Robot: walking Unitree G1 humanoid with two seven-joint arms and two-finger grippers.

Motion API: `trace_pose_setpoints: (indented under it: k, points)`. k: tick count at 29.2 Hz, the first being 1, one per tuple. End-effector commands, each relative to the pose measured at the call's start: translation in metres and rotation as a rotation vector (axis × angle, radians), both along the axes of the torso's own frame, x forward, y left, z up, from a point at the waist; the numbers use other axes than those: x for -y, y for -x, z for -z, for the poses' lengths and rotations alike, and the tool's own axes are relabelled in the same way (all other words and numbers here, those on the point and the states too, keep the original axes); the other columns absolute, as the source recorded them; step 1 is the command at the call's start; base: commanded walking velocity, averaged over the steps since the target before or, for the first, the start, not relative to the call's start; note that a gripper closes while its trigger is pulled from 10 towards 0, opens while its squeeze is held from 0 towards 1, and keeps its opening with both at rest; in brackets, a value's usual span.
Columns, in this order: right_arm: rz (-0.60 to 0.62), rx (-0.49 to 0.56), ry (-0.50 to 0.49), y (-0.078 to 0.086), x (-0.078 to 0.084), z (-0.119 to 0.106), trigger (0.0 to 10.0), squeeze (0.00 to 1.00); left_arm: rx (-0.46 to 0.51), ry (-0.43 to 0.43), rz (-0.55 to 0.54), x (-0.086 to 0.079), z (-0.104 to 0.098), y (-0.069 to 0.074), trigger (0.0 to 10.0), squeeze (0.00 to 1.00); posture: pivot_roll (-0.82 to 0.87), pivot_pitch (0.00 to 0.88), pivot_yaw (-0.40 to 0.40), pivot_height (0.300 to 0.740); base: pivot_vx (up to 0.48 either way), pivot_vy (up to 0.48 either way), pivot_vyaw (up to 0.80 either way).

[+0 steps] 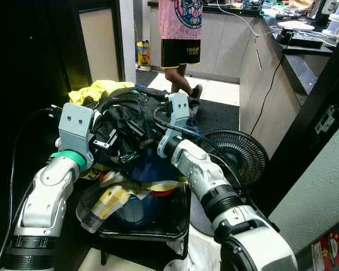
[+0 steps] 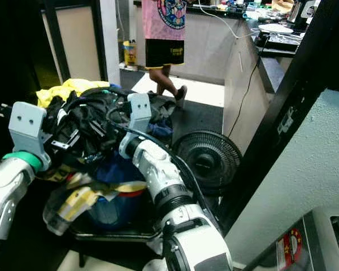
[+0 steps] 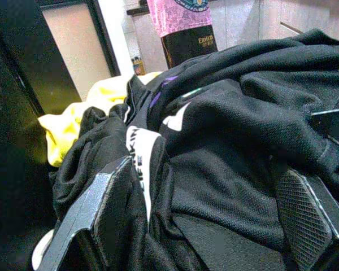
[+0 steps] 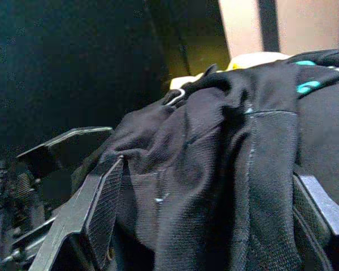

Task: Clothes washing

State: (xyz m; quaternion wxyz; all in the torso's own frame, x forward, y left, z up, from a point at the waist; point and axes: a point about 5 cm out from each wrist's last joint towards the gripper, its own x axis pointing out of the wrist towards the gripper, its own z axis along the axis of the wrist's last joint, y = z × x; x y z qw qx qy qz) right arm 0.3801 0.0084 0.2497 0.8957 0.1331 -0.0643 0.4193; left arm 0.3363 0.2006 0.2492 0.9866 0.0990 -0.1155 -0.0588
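Both arms reach forward into a heap of laundry piled on a dark square basket (image 1: 178, 223), and the thing the task turns on, a crumpled bundle of black mesh sports clothing (image 1: 127, 127), sits at the top of that heap, directly between the two wrists. The left gripper (image 3: 214, 226) has its long black fingers spread wide with the black fabric bulging up between them, so its jaws are open around the bundle rather than hanging free. The right gripper (image 4: 209, 226) shows the same picture, a fold of the dark cloth filling the gap between its textured pads (image 4: 104, 203). The bundle runs roughly side to side from one gripper to the other, and both arms look about equally near (neither has a clear advantage). Beneath it lie a blue garment (image 1: 150, 169) and a yellow-and-white striped cloth (image 1: 121, 195), with a bright yellow garment (image 1: 99, 89) just behind the black one. To the robot's right a round black floor fan (image 1: 237, 153) stands close beside the basket, and beyond it a grey counter (image 1: 254, 51). A person in a pink shirt (image 1: 181, 34) stands well ahead on the floor. The open room is upward and ahead; a lift likely drags neighbouring clothes along.
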Motion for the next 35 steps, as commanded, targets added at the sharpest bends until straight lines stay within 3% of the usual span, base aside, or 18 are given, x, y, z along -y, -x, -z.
trace_pose_setpoints:
  k: [1, 5, 10, 11, 12, 13, 14, 15, 16, 17, 18, 35]
  points:
    - [-0.063, 0.007, 0.002, 0.006, -0.014, -0.001, 10.0, 0.00, -0.015, -0.013, 0.003, 0.002, 0.003, 0.001, 10.0, 0.00, 0.03, 0.095, 0.008, 0.740, 0.000, 0.000, 0.00]
    - [-0.160, 0.018, 0.063, 0.015, -0.024, 0.008, 10.0, 0.00, -0.016, -0.013, 0.001, 0.002, 0.002, 0.001, 10.0, 0.00, 0.03, 0.095, 0.008, 0.740, 0.000, 0.000, 0.00]
    - [-0.184, 0.020, 0.074, 0.018, -0.028, 0.011, 10.0, 0.00, -0.016, -0.013, 0.000, 0.002, 0.002, 0.001, 10.0, 0.00, 0.03, 0.092, 0.008, 0.740, 0.000, 0.000, 0.00]
    - [-0.186, 0.020, 0.070, 0.018, -0.028, 0.011, 6.9, 0.00, -0.015, -0.012, 0.000, 0.002, 0.002, 0.001, 10.0, 0.00, 0.03, 0.089, 0.008, 0.740, 0.000, 0.000, 0.00]
    - [-0.186, 0.021, 0.065, 0.018, -0.028, 0.011, 4.4, 0.00, -0.014, -0.013, -0.001, 0.001, 0.002, 0.001, 10.0, 0.00, 0.03, 0.089, 0.008, 0.740, 0.000, 0.000, 0.00]
    - [-0.186, 0.021, 0.065, 0.018, -0.028, 0.011, 4.4, 0.00, -0.014, -0.013, -0.001, 0.001, 0.002, 0.001, 10.0, 0.00, 0.03, 0.089, 0.008, 0.740, 0.000, 0.000, 0.00]
    - [-0.187, 0.022, 0.060, 0.018, -0.028, 0.011, 2.4, 0.00, -0.012, -0.013, -0.002, 0.001, 0.001, 0.000, 10.0, 0.00, 0.03, 0.085, 0.008, 0.740, 0.000, 0.000, 0.00]
    - [-0.187, 0.022, 0.060, 0.018, -0.028, 0.011, 2.4, 0.00, -0.012, -0.013, -0.002, 0.001, 0.001, 0.000, 10.0, 0.00, 0.03, 0.085, 0.008, 0.740, 0.000, 0.000, 0.00]
    - [-0.188, 0.025, 0.054, 0.018, -0.028, 0.010, 1.3, 0.00, -0.010, -0.013, -0.002, 0.001, 0.001, 0.000, 10.0, 0.00, 0.03, 0.082, 0.007, 0.740, 0.000, 0.000, 0.00]
    - [-0.188, 0.025, 0.054, 0.018, -0.028, 0.010, 1.3, 0.00, -0.010, -0.013, -0.002, 0.001, 0.001, 0.000, 10.0, 0.00, 0.03, 0.082, 0.007, 0.740, 0.000, 0.000, 0.00]
    - [-0.190, 0.028, 0.044, 0.018, -0.027, 0.009, 0.0, 0.00, -0.007, -0.013, -0.004, 0.000, 0.001, 0.000, 10.0, 0.00, 0.03, 0.082, 0.007, 0.740, 0.000, 0.000, 0.00]
    - [-0.174, 0.076, -0.022, 0.017, -0.015, -0.007, 0.0, 0.00, 0.004, -0.002, -0.018, -0.002, 0.000, 0.001, 10.0, 0.00, 0.03, 0.072, 0.000, 0.740, 0.000, 0.000, 0.00]
